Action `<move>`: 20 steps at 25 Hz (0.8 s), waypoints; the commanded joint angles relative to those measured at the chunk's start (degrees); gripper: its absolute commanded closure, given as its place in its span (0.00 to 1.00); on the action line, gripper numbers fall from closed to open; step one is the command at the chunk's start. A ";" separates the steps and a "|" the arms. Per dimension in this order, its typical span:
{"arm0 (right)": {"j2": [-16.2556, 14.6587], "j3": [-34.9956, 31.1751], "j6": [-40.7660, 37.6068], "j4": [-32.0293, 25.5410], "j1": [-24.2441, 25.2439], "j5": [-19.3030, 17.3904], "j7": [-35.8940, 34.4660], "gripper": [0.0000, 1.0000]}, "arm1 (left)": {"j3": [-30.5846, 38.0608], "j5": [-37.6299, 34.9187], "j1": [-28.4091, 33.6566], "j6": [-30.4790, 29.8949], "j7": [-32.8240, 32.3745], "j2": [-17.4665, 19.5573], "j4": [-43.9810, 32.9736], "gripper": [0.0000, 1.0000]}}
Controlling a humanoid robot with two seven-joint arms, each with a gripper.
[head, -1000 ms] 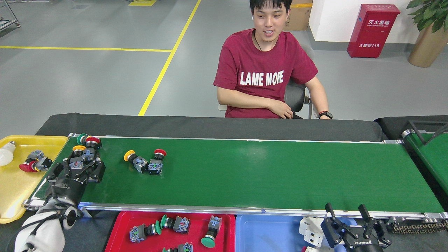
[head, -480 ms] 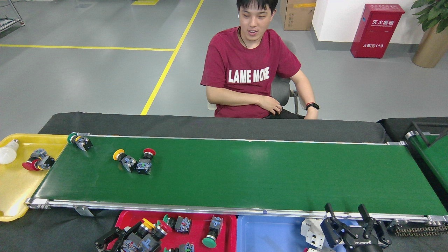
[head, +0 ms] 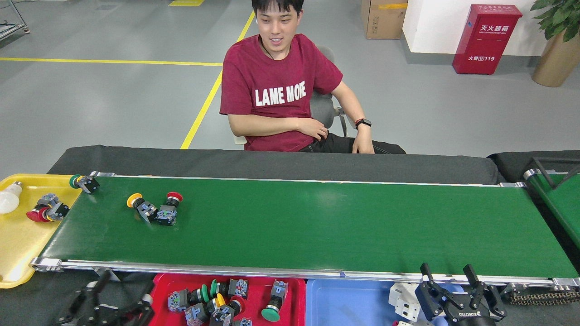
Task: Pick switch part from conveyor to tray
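Head view, and you've got the long green conveyor (head: pixel 317 222) running across in front of you with three switch parts on it. A yellow-capped switch (head: pixel 140 207) and a red-capped switch (head: pixel 169 209) lie touching each other on the left part of the belt, both tipped on their sides. A green-capped switch (head: pixel 83 182) sits at the far left corner, right at the end roller beside the yellow tray (head: pixel 18 240). That yellow tray has a light bulb (head: pixel 9 201) and two red switches (head: pixel 46 211) in it. Down at the near edge, your red tray (head: pixel 158 290) carries a cluster of switches. Your left gripper (head: pixel 106 303) hangs low beside that tray, fingers spread apart, nothing between them. Your right gripper (head: pixel 448 280) sits over the blue tray (head: pixel 344 301), fingers apart too, gripping nothing. A person (head: pixel 281 90) in a red shirt sits behind the belt.
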 commanded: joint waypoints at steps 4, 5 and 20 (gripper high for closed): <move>0.25 -0.07 0.27 -0.84 -0.22 0.04 0.15 0.04 | 0.76 0.34 -1.78 -2.06 -0.10 0.83 1.13 0.00; 0.25 -0.07 0.71 -0.84 -0.22 0.04 0.33 0.04 | 0.76 0.16 -2.84 -2.50 -0.36 0.83 1.13 0.00; 1.04 -0.07 1.15 -0.92 -0.66 2.50 0.24 0.03 | -2.49 -1.95 -35.44 -7.86 -9.77 4.17 34.61 0.00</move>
